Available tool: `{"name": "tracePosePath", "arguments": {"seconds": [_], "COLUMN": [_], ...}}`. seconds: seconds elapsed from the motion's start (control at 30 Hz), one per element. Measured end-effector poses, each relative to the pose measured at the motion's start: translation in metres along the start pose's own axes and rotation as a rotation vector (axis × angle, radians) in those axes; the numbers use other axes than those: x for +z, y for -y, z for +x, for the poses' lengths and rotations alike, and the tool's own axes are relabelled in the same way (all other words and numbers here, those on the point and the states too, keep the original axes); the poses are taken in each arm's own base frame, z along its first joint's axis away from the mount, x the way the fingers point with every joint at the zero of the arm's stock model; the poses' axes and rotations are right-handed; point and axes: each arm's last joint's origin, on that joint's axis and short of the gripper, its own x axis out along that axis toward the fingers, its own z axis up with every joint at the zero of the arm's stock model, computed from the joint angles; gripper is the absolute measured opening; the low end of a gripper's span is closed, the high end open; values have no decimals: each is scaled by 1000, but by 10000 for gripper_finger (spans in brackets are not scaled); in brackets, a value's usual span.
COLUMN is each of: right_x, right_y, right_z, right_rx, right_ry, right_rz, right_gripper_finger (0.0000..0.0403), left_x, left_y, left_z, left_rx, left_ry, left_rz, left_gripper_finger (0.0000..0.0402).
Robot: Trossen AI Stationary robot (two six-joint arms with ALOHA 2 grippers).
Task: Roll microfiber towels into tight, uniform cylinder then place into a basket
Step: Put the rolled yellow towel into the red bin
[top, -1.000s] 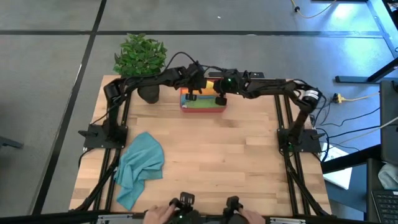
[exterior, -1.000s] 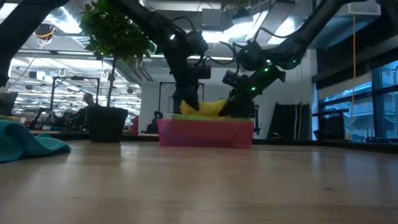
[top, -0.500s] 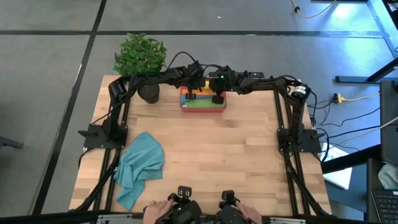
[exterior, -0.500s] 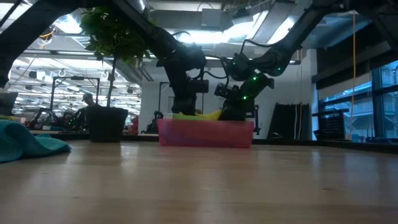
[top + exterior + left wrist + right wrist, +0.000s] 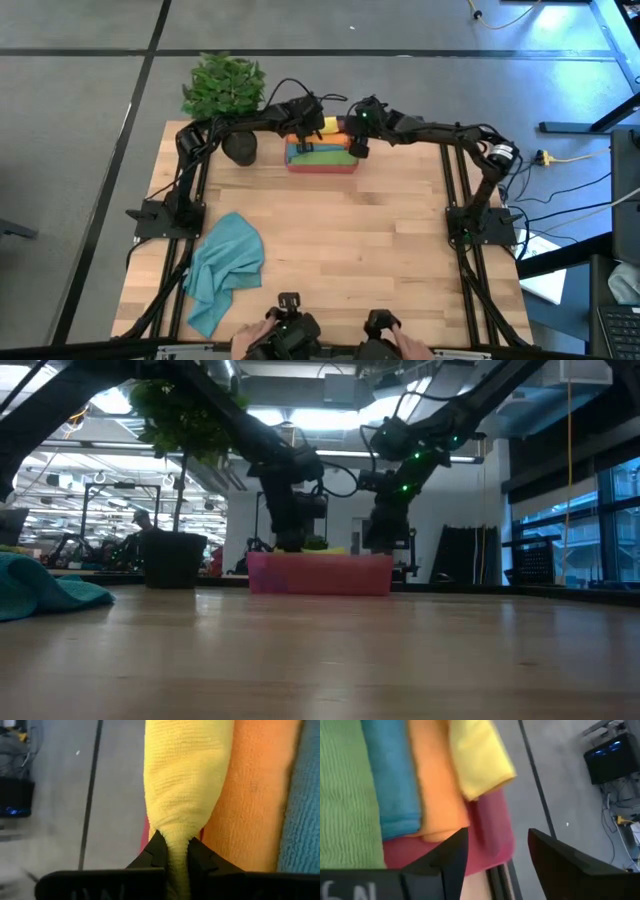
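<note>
The pink basket (image 5: 322, 165) stands at the table's far edge and holds rolled microfiber towels side by side: green (image 5: 342, 795), teal (image 5: 392, 780), orange (image 5: 432, 780) and, farthest back, yellow (image 5: 185, 775). My left gripper (image 5: 176, 851) is at the basket's left end, shut on the yellow roll. Above the basket's right end, my right gripper (image 5: 497, 855) stands open and touches nothing. Another teal towel (image 5: 225, 265) lies crumpled on the table's near left. My left gripper pinches the yellow roll's left end (image 5: 175, 836) between its two fingers, the cloth bunched narrow there. The fingers slant down from the left and lie along the roll. The roll rests against the orange one in the basket, and its right end (image 5: 487, 770) lies free.
A potted plant (image 5: 226, 88) in a black pot (image 5: 240, 148) stands just left of the basket. A person's hands (image 5: 290, 335) work handles at the table's near edge. Bare wood lies between the basket and the near edge.
My right gripper has opened, let go of the yellow roll's right end and risen. My left gripper has sunk toward the far edge with the roll's left end, so the yellow roll now lies low in the basket beside the orange one. The basket has shifted slightly toward the far edge.
</note>
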Motion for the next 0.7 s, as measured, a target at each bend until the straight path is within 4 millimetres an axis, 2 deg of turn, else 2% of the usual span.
{"name": "tracePosePath", "arguments": {"seconds": [0.23,0.47,0.7], "right_x": [7,10,13], "right_y": [3,0,-4], "right_z": [-13,-15,-16], "right_rx": [-6,9,18], "right_ry": [44,61,69], "right_rz": [46,44,34], "right_gripper_finger": [200,189,188], "left_x": [0,2,8], "left_y": [4,9,15], "left_z": [-2,-10,-21], "left_rx": [-110,-127,-63], "left_ry": [49,38,16], "left_rz": [42,113,160], "left_gripper_finger": [32,105,174]}}
